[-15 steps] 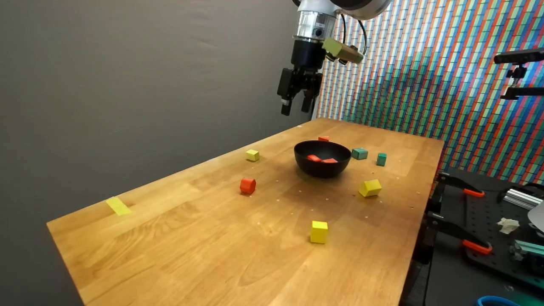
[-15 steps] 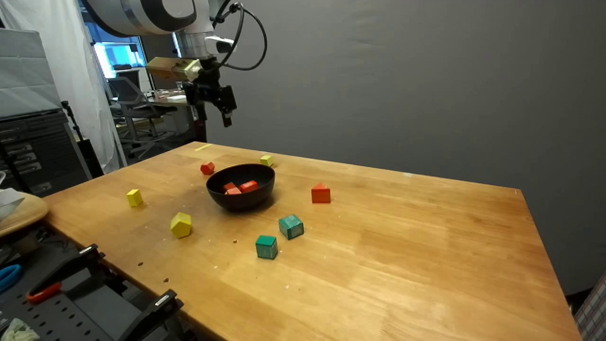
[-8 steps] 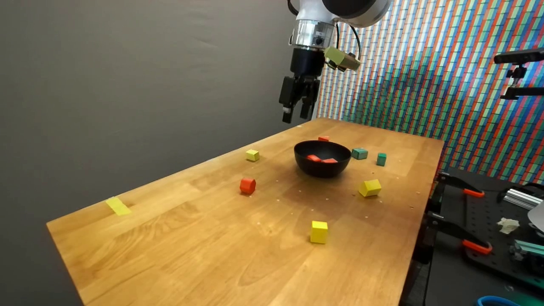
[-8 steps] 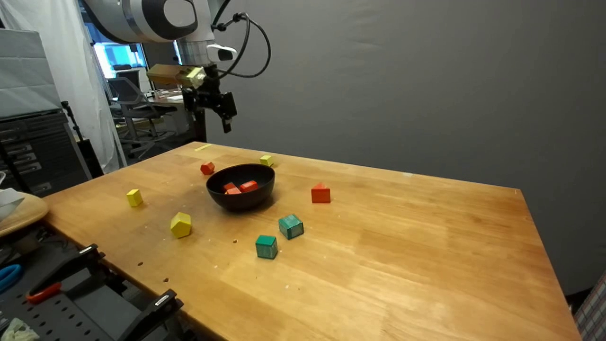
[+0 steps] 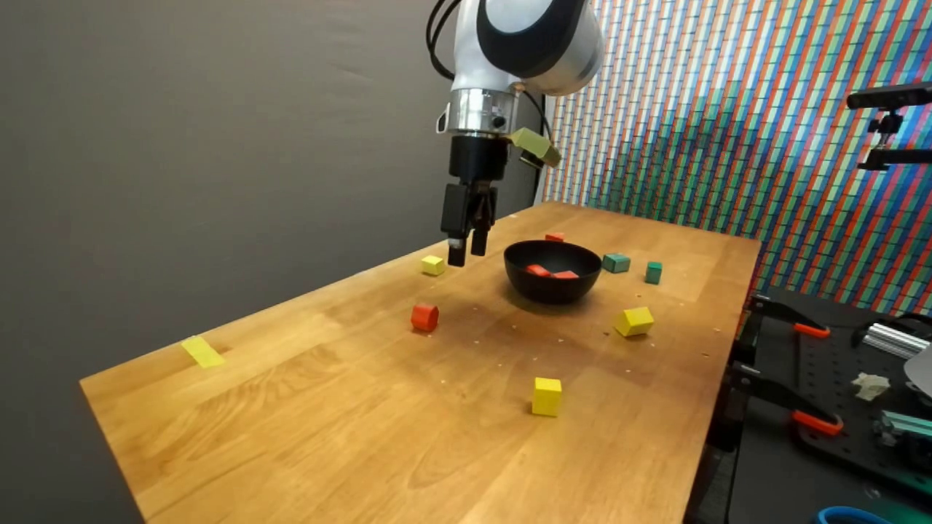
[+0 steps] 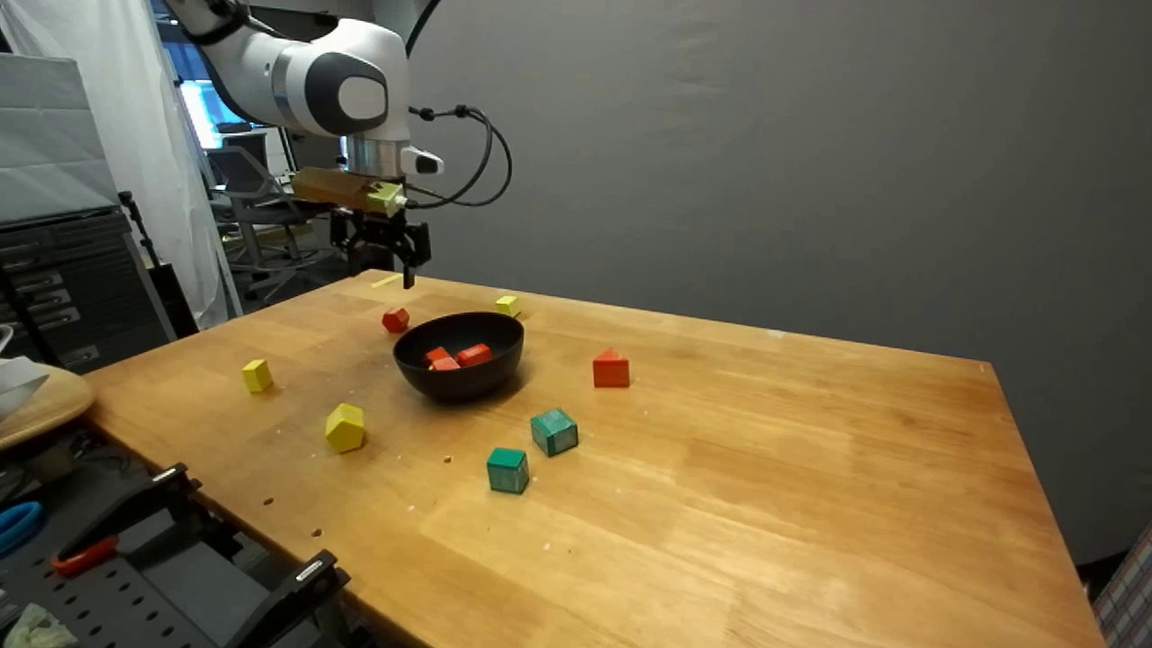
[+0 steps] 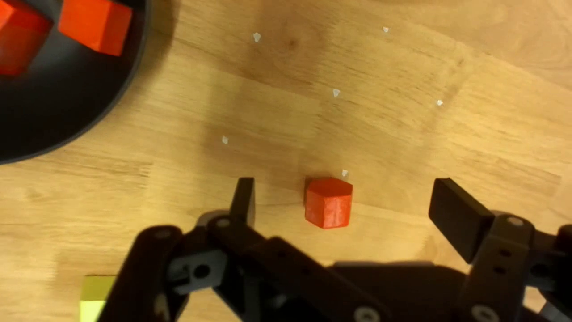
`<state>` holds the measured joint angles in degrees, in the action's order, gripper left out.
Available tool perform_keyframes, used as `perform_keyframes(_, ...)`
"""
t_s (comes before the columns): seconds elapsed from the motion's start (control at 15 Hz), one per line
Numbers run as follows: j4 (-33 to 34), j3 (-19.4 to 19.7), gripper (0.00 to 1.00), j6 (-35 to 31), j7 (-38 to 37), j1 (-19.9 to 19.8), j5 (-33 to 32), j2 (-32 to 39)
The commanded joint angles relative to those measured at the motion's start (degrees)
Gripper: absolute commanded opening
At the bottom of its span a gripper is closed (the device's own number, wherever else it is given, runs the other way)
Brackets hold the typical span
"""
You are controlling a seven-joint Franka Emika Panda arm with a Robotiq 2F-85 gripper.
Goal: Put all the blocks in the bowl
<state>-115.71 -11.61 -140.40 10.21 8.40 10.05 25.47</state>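
The claw (image 5: 467, 249) hung over the tabletop (image 5: 313, 437), jaws spread wide and gripping nothing. In the wrist view the red block (image 7: 329, 203) lay roughly underneath, in line with the gap and slightly toward the left-hand jaw of that picture; it rested on the wood, clear of contact. That offset, I judged, was what the coming move turned on: descend, nudge over, and both sides would straddle it. No long axis showed (it looked about as wide as long), so facets probably mattered more than heading. Close by, low in the same view, sat a yellow block (image 7: 93, 297), partly covered by the claw. Beyond came the black bowl (image 7: 58, 112), in an exterior view holding at least three red blocks (image 6: 474, 355); what lay beneath them was hard to tell. Farther out, loose: two other yellow blocks (image 5: 633, 322), two teal blocks (image 5: 616, 263), and, past the bowl, a red wedge (image 6: 611, 370).
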Motion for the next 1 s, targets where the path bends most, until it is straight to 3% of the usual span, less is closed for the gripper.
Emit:
perform_keyframes(0.0, 10.5, -1.0, 1.00, 6.4, 2.2, -0.1, -1.8, 8.5)
perform_keyframes(0.47, 21.4, -0.9, 1.00, 5.9, -1.6, 3.0, -2.3, 18.3)
perform_keyframes(0.53, 22.4, -0.7, 0.92, 6.5, -2.3, 3.5, -2.6, 19.1)
perform_keyframes(0.6, 23.1, -0.3, 0.73, 6.7, -3.3, 4.0, -2.9, 19.8)
perform_keyframes(0.93, 23.0, 3.6, 0.33, 4.0, -7.8, 7.4, -9.7, 20.5)
